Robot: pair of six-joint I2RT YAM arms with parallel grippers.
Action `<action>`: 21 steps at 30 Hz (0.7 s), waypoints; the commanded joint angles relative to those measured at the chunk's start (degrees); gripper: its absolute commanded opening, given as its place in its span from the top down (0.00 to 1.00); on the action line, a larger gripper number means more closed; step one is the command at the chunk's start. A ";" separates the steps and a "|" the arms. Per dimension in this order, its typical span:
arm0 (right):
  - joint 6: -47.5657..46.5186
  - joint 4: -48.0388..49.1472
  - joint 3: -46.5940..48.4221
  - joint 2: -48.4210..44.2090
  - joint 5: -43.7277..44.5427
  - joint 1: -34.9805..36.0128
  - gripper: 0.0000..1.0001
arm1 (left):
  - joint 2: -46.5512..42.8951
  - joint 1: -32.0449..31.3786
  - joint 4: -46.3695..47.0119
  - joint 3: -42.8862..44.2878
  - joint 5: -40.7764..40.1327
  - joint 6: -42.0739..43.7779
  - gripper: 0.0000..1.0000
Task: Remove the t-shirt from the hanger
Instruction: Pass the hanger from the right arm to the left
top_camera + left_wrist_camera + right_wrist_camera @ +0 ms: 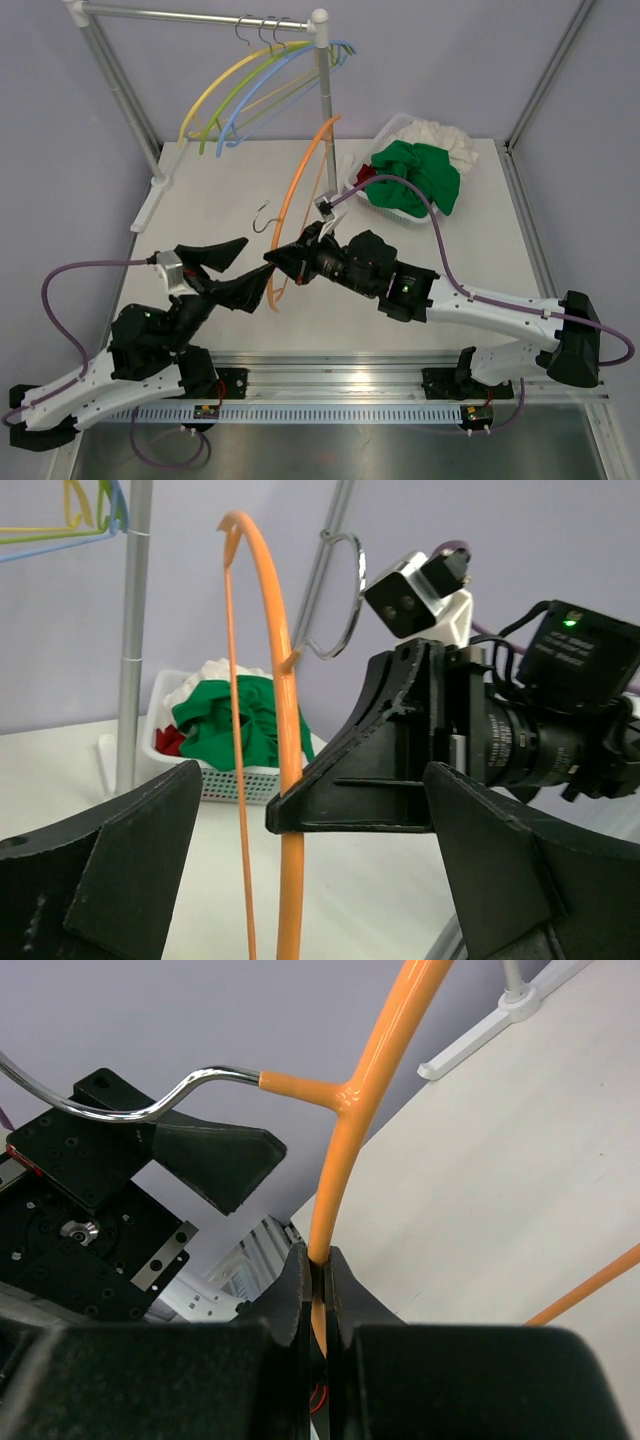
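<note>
While the right gripper (pixel 280 260) clamps the bare orange hanger (pixel 300 185), long axis near-upright, the green t-shirt (pixel 420 175) looks dumped in the basket (pixel 396 124) beyond it; left gripper (pixel 238 268) gapes wide just beside.

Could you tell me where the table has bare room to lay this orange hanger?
Bare white tabletop lies between the white rack foot and the orange plastic hanger; another patch lies in front of the white laundry basket. Crowded mid-table, around the right end effector.
</note>
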 commanded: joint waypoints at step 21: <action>-2.35 5.16 -3.33 -2.39 6.92 6.08 1.00 | 6.69 -0.01 7.35 0.00 -7.99 4.81 0.36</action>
